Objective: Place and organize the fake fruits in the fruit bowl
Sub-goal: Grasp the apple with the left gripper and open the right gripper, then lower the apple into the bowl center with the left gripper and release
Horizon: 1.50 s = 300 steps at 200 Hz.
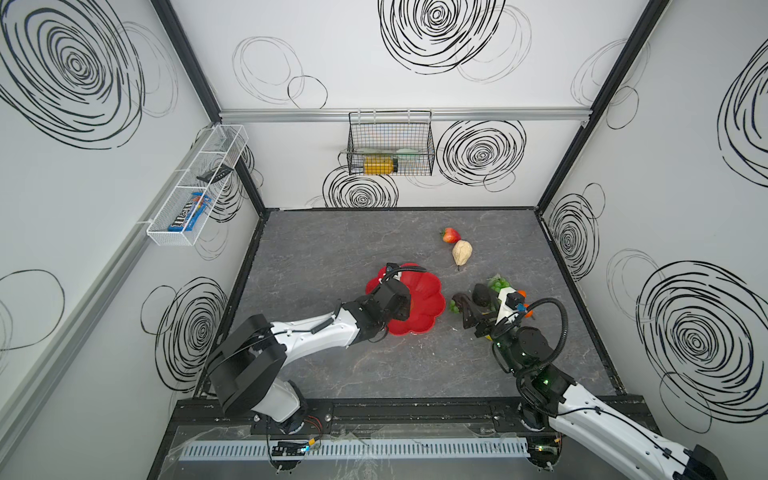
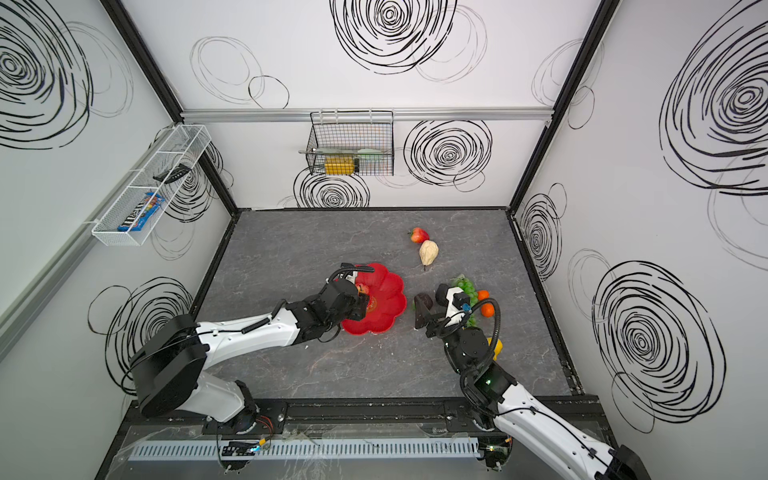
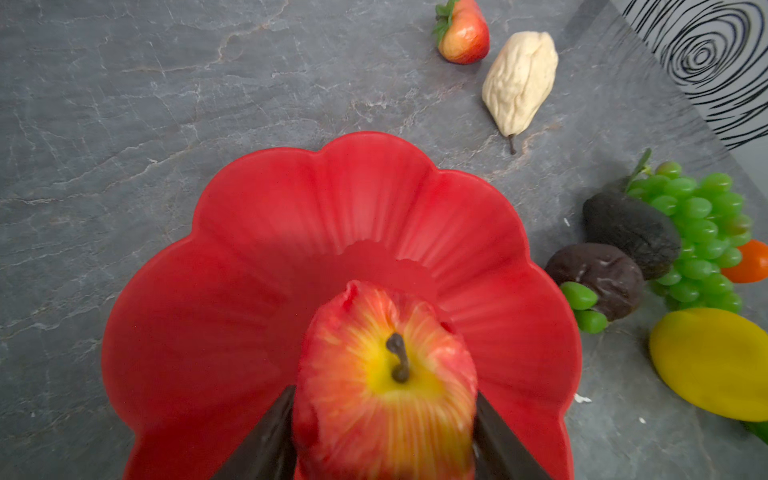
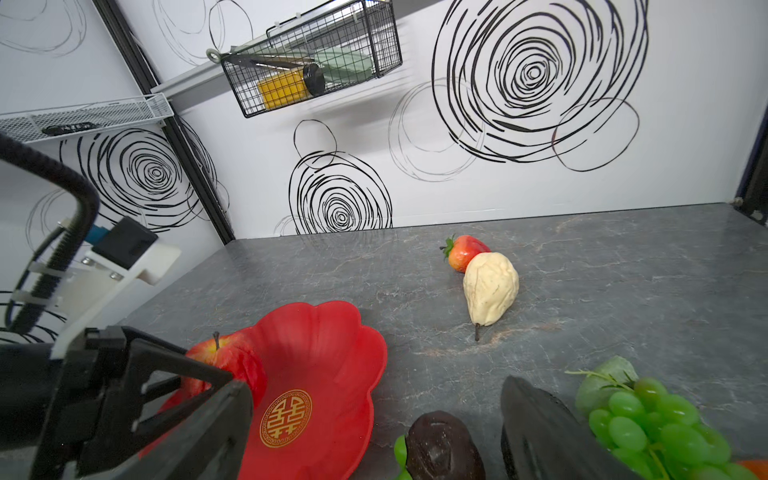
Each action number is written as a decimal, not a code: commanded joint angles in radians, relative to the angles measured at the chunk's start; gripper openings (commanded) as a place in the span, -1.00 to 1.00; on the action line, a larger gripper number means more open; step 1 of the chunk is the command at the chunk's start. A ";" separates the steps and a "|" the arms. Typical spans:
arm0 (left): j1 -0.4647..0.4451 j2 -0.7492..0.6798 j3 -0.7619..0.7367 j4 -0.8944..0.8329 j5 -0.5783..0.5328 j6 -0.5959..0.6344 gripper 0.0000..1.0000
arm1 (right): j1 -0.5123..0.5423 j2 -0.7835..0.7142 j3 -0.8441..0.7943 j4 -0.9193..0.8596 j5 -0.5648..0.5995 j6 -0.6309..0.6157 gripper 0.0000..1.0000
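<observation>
Red-and-yellow plastic apple (image 3: 374, 424), clamped by the left gripper (image 3: 385, 392), hangs over the scalloped glossy red bowl (image 3: 249, 232); whether it touches is unclear. The right gripper (image 4: 380, 388) stands wide, a dark brown mangosteen (image 4: 442, 449) below its jaws, cut off by the frame. The left arm (image 1: 316, 328) hides part of the bowl in both top views.

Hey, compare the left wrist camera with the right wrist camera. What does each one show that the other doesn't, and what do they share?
Only the left wrist view shows the yellow lemon. Only the right wrist view shows the wire basket holding the yellow bottle, and the gold emblem in the fruit bowl. Both show the bowl, the apple, strawberry, pear and grapes.
</observation>
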 commanded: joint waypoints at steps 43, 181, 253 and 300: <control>-0.024 0.128 0.061 0.139 -0.091 0.024 0.19 | -0.014 0.019 0.005 0.012 -0.012 0.036 0.95; -0.042 0.208 0.025 0.178 -0.116 0.007 0.39 | -0.029 0.050 0.007 0.027 -0.031 0.036 0.95; -0.047 0.200 0.018 0.180 -0.104 -0.002 0.49 | -0.031 0.058 0.009 0.026 -0.040 0.038 0.95; -0.053 0.167 0.015 0.171 -0.109 -0.002 0.77 | -0.034 0.052 0.011 0.020 -0.039 0.039 0.95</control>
